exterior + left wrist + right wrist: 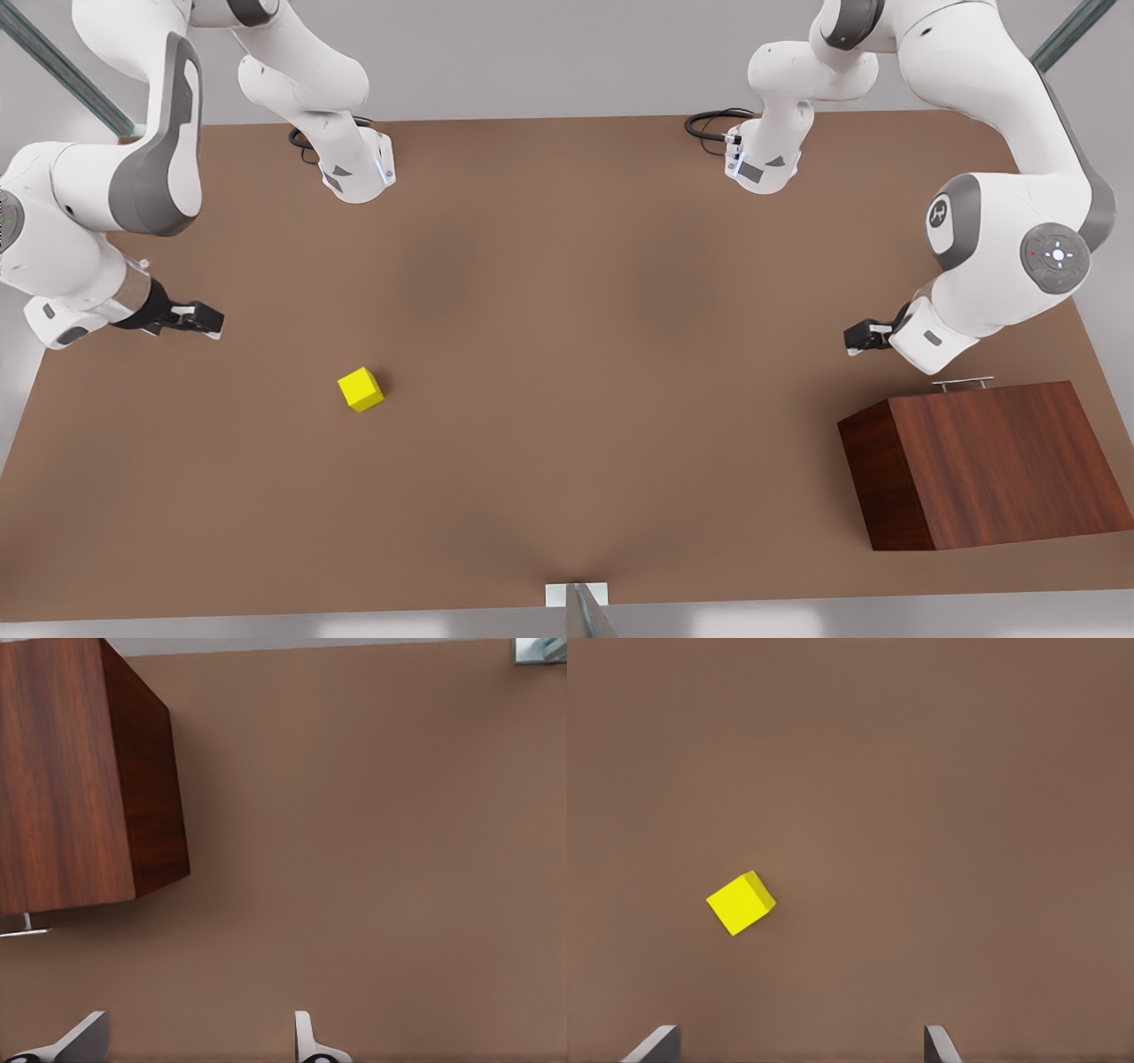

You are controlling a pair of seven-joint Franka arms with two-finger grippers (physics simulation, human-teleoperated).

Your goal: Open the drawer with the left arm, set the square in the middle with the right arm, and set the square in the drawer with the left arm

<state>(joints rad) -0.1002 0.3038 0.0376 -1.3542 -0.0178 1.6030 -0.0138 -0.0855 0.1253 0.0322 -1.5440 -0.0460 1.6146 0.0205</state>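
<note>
Brown table, square near right pincer

We see a plain brown desk carrying two things. The wooden box rests on the desk, its silver bar handle on the side facing the arm bases. The yellow square lies flat on the bare desk, well apart from the box, toward the front view's left of it.

The wooden box runs off the left wrist view's edge, its handle partly cropped. Both hands' fingers are cut by the frame edges.
</note>
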